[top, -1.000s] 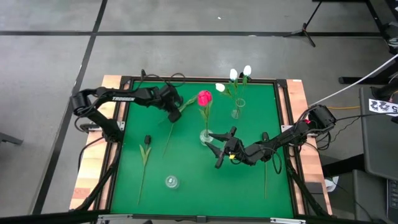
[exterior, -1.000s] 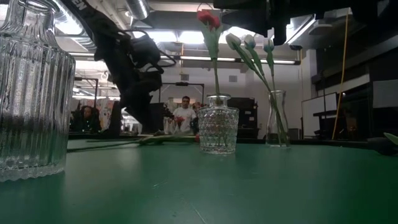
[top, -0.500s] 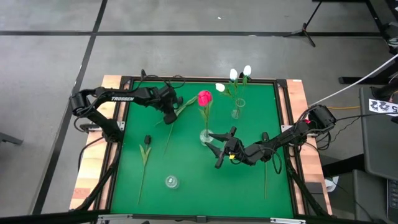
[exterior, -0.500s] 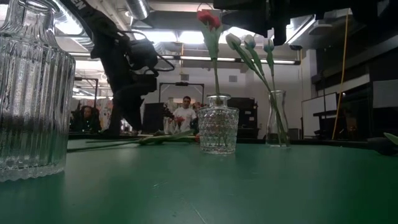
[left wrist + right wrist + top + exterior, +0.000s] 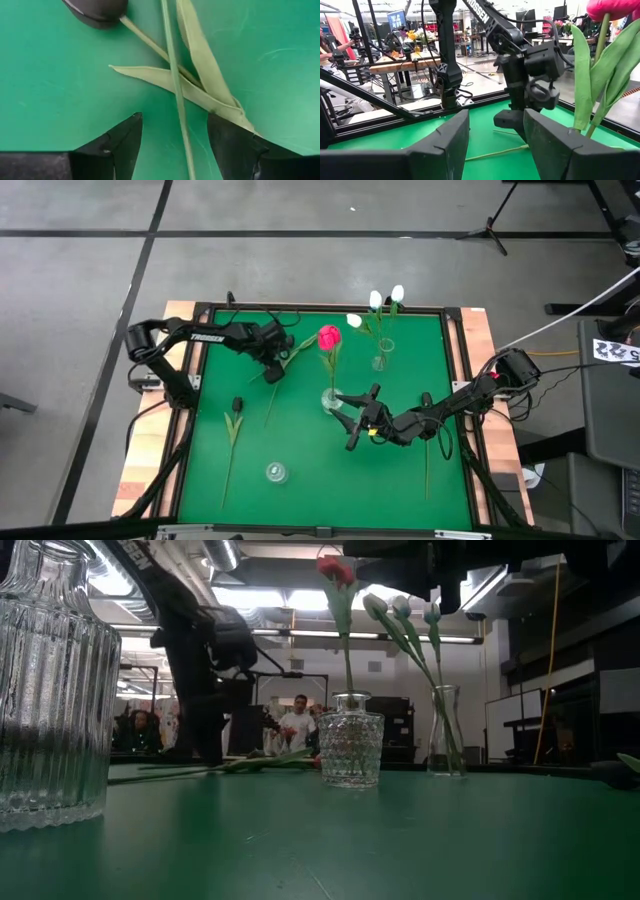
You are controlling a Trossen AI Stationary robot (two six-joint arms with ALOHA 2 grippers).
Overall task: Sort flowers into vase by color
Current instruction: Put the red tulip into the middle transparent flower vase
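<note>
Green felt table top [image 5: 300,450], wood-edged. Since a second ago the left gripper [image 5: 271,370] has moved down a little over the far left part of the table and its fingers have spread from nearly closed to wide; they now straddle a stem without touching it — nothing is held. The right gripper [image 5: 349,420] has not moved, sitting just beside the faceted vase [image 5: 331,399] with fingers parted and empty.

Flowers, by position:
- Pink tulip [image 5: 329,337] — upright in the faceted vase at table centre, head up.
- White tulips [image 5: 376,301] — three, leaning in the narrow vase [image 5: 379,361] at the far side.
- Dark tulip [image 5: 97,8] — lying flat under the left gripper, stem running diagonally; a second thin stem [image 5: 175,95] crosses over it and passes between the fingers, long axis running away from the wrist camera.
- Another dark tulip [image 5: 237,404] — flat at the left, head toward the far side, stem running toward the near edge.
- Ribbed vase [image 5: 276,472] — near edge, empty.
</note>
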